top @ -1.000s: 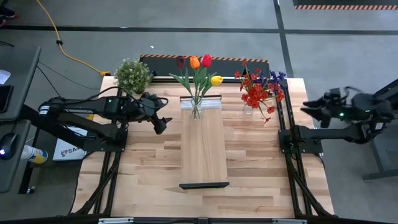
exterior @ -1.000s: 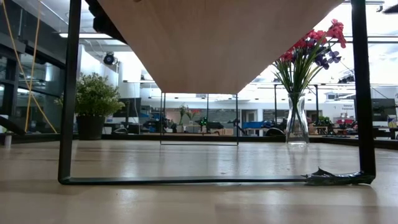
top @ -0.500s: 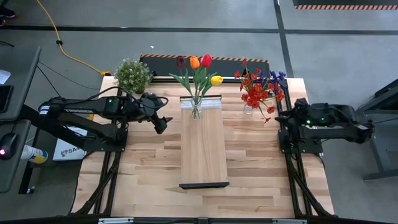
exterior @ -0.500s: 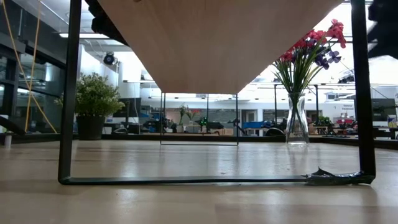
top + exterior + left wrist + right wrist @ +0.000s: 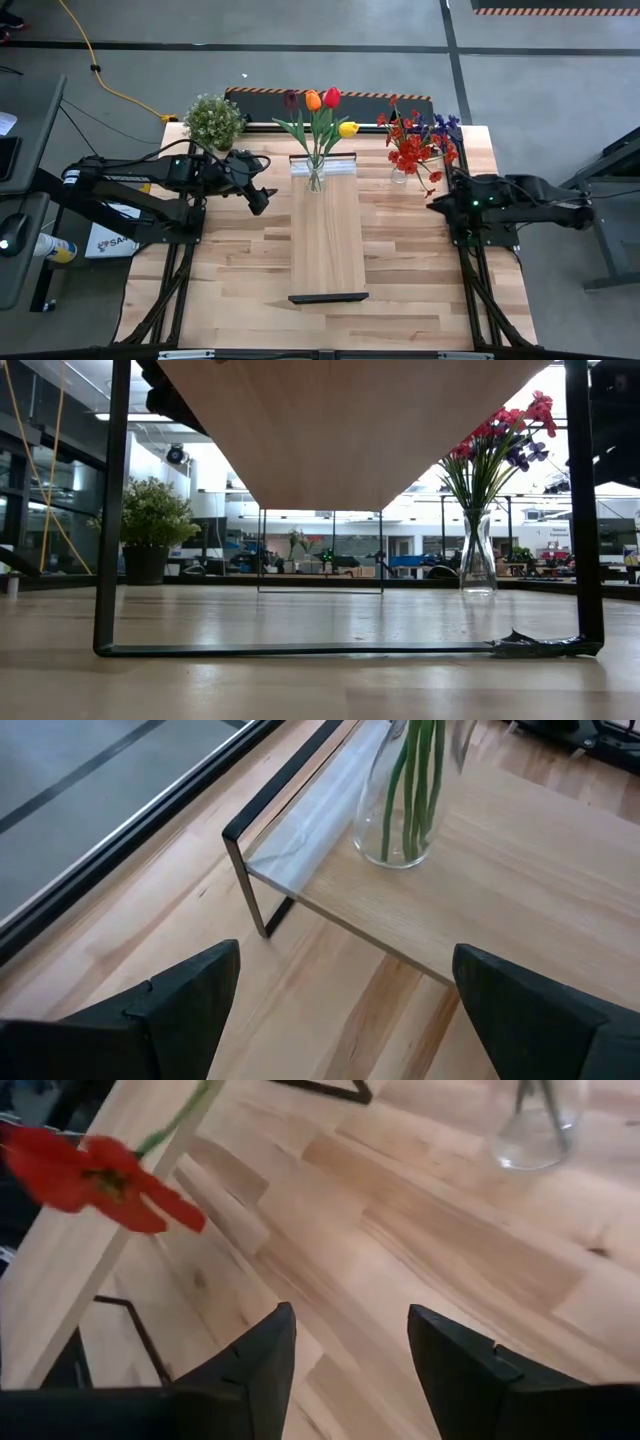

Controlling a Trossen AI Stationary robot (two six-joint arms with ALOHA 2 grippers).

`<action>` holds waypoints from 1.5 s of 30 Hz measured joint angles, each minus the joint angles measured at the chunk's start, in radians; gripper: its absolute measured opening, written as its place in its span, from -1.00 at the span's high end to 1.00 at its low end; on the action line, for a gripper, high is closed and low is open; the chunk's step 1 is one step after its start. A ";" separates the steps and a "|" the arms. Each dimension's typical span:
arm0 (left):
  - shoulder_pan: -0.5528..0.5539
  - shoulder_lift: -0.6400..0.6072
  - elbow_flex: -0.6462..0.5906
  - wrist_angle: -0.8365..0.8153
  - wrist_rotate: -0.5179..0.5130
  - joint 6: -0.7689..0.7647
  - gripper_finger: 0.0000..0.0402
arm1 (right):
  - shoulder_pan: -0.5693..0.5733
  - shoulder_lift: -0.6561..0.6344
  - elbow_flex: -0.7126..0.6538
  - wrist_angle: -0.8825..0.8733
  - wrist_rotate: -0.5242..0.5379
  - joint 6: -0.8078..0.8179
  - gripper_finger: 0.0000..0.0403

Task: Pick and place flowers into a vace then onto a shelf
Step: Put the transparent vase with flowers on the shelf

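**Both grippers empty beside the flower vases**

High view: the tulips [image 5: 318,112] stand in a vase [image 5: 316,178] on the shelf [image 5: 327,235]; red sprays [image 5: 415,145] stand on the table [image 5: 230,270].

Left wrist: the left gripper [image 5: 340,1005] gapes wide, empty.

Right wrist: the right gripper [image 5: 350,1350] is parted, empty, near a red blossom [image 5: 95,1180].

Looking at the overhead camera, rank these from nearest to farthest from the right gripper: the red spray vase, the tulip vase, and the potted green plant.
From the right gripper, at the table's right side:
1. Red spray vase, just beside it on the tabletop.
2. Tulip vase, mid-table on the shelf's far end.
3. Potted green plant, at the far left corner.
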 joint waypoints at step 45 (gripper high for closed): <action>0.000 0.000 0.000 -0.061 -0.001 0.005 -0.98 | -0.002 0.065 -0.405 0.713 0.645 -0.089 0.09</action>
